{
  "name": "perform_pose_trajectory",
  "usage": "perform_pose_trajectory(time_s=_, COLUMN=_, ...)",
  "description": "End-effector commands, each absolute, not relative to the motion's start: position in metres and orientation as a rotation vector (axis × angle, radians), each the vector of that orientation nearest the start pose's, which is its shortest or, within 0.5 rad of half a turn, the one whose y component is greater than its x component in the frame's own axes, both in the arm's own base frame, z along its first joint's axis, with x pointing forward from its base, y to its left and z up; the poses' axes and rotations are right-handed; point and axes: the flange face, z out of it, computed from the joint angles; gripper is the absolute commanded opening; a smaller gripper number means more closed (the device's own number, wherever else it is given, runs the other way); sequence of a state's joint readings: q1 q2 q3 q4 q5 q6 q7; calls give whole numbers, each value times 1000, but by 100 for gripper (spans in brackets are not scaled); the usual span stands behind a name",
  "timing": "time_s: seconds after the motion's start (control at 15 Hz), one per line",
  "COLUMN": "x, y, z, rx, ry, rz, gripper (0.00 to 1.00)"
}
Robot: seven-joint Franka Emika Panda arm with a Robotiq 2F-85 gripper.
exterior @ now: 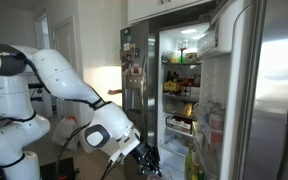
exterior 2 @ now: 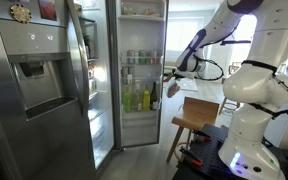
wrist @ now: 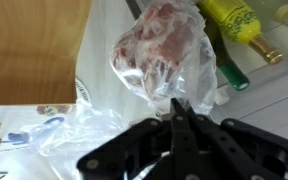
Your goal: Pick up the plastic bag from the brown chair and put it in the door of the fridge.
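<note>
Clearly, the bag (wrist: 159, 50) is off the chair: we see it pinched at its crinkled edge in the gripper (wrist: 174, 108), whose black fingers (wrist: 185, 124) are clenched on the plastic. It fills the upper middle of the wrist view, reddish and pale contents showing through. A yellow bottle (wrist: 234, 20) lies at the upper right of that frame, a wood surface (wrist: 34, 50) at the upper left, and a white bag (wrist: 54, 135) at the lower left. In an exterior view the gripper (exterior 2: 173, 78) sits mid-frame, just beside the door (exterior 2: 139, 100) and above the chair (exterior 2: 196, 112). In an exterior view the gripper (exterior: 147, 158) is low in the frame, before the lit fridge (exterior: 179, 70).
</note>
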State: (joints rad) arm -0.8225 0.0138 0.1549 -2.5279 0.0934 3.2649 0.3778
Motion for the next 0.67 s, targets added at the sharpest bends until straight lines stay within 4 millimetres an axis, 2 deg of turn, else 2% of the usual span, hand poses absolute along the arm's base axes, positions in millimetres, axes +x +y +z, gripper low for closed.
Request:
perform_pose_trajectory(time_s=0.0, x=406, y=-285, z=391, rx=-2480, ry=1583, rz=-1171, gripper=0)
perform_pose_trajectory(time_s=0.2, x=417, y=-263, z=408, rx=-2465, ry=1529, rz=-1202, gripper=0)
perform_pose_trajectory(time_s=0.6, x=428, y=-251, z=432, rx=-2408, ry=1472, rz=-1329, gripper=0)
